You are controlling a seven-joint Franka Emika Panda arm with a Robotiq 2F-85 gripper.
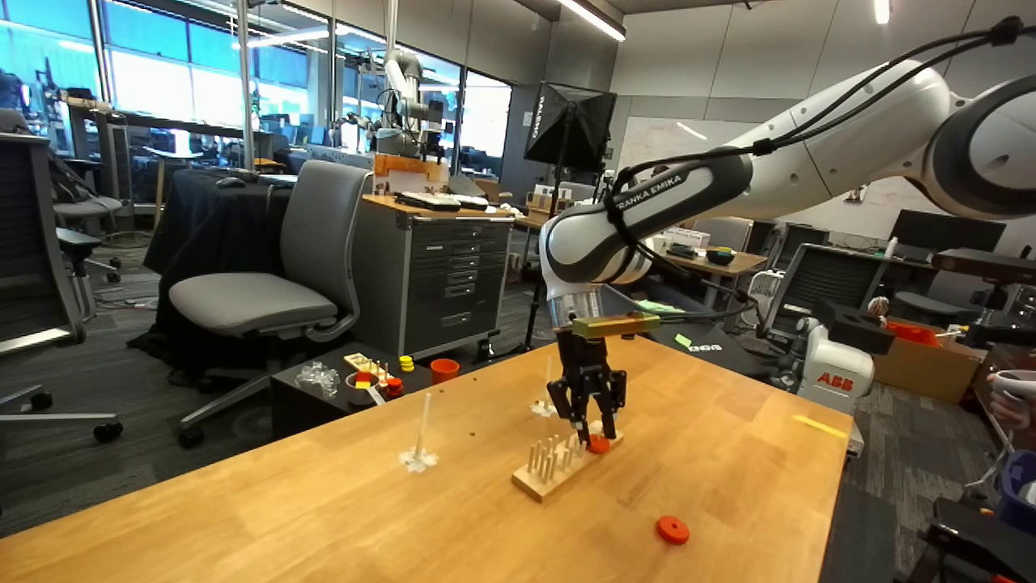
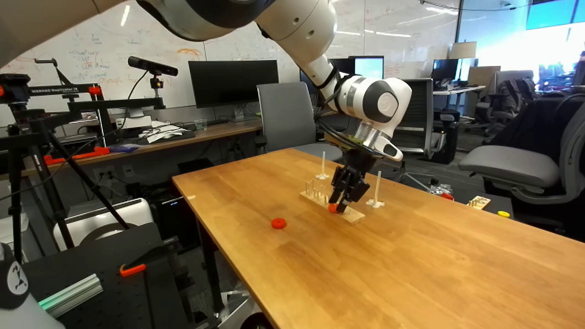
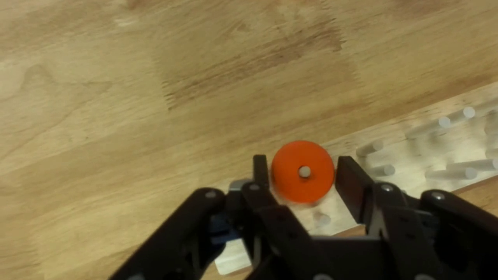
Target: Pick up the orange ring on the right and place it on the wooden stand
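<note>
As I look down through the wrist view, the jaws of my gripper (image 3: 302,168) stand apart, one either side of the orange ring (image 3: 287,179); whether they touch it, I cannot tell. Ring is around a peg (image 3: 304,171) of the wooden stand (image 1: 533,484), tip showing in the hole. In both exterior views, a second ring (image 1: 677,536) lies on the table (image 1: 324,502), apart from the stand.

Landmark: wooden stand (image 1: 569,473). Beneath stand: table (image 1: 453,526). At stand: ring (image 3: 288,177), peg tip (image 3: 304,172) of stand in its hole, between fingers (image 3: 352,182) of gripper (image 3: 302,165); contact with stand base unclear. In an exterior view, right of and before stand: second ring (image 1: 672,532); left of stand: post (image 1: 422,425); behind stand: second post (image 1: 549,377).
</note>
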